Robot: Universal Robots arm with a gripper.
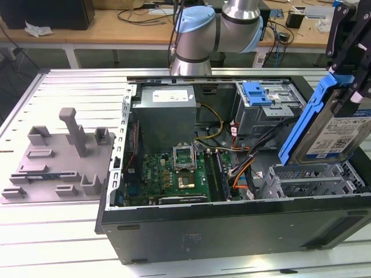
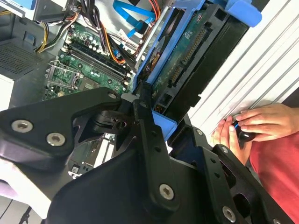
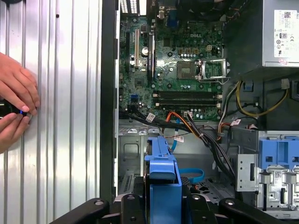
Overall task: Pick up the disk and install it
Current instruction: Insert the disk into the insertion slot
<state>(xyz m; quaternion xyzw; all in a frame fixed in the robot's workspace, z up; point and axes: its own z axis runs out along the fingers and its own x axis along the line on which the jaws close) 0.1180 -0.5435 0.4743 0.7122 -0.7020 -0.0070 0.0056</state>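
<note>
Opened computer case (image 1: pixel 232 231) on a table (image 1: pixel 52 231), disk (image 1: pixel 330 133) held over it.
A fixture (image 1: pixel 58 162) lies on the table at the exterior view's left of the case. Inside, the motherboard (image 1: pixel 174 174) sits nearer the camera than the power supply (image 1: pixel 168 116); the drive cage (image 1: pixel 266 113) stands further to the exterior view's right. The gripper (image 1: pixel 351 87) clamps the disk, tilted, above the case's right end. A person's hands (image 3: pixel 18 91) rest on the table beside the case.
</note>
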